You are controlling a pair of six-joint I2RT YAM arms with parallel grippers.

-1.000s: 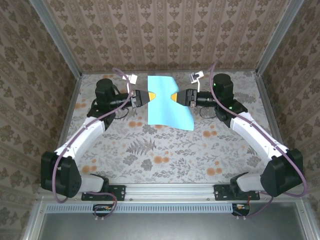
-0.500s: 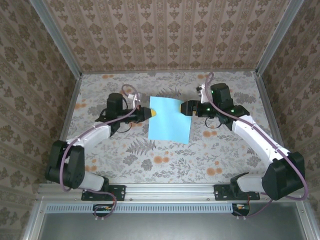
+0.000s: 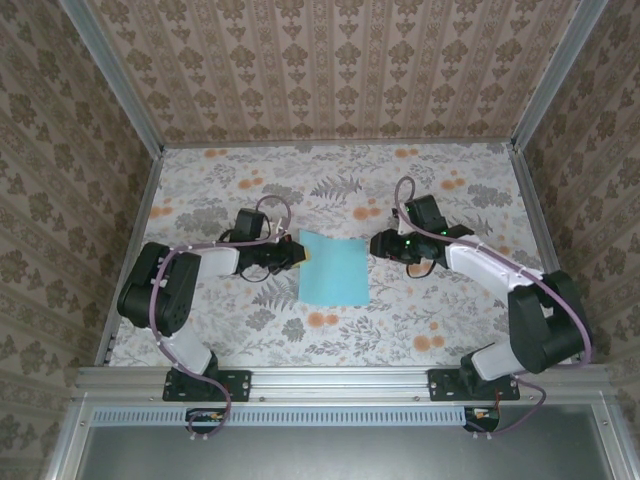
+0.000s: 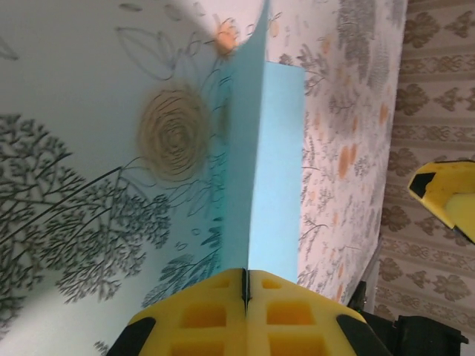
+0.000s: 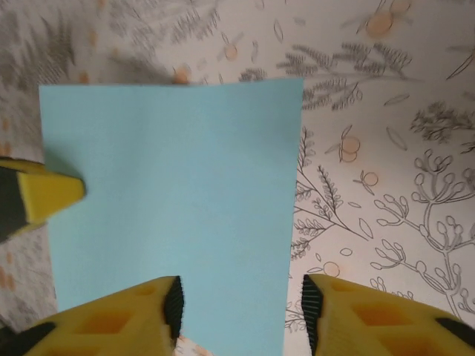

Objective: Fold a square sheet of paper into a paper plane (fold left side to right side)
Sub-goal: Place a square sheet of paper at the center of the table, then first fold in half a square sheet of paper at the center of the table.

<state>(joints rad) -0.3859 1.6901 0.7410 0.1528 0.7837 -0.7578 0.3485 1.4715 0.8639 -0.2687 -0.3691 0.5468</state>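
Look at your left gripper [image 4: 246,277]. Its two yellow fingers [image 4: 200,315] are pressed tight together. The thin edge of the blue paper [image 4: 276,163] is pinched between them. The paper runs straight out from those fingertips, away from the wrist. From above you can see it is the paper's left edge that they pinch. The sheet sits low over the flowery table [image 3: 200,190].

Now look at your right gripper [image 5: 240,293]. Its fingers are spread apart and they are not squeezing anything. From above they sit just beside the paper's right edge.

In the right wrist view the sheet spreads out in front of these fingertips. Blue paper shows in the gap between them. One side edge of the paper runs down just inside the finger on the right of that view. The other finger sits over the blue. I cannot tell if these fingers touch the paper.

In that same view, the left gripper's yellow tip pokes in at the sheet's edge, off to the left of the right fingers. From above, the two grippers face each other with the paper between them. The paper is bent, curving up on its left side.
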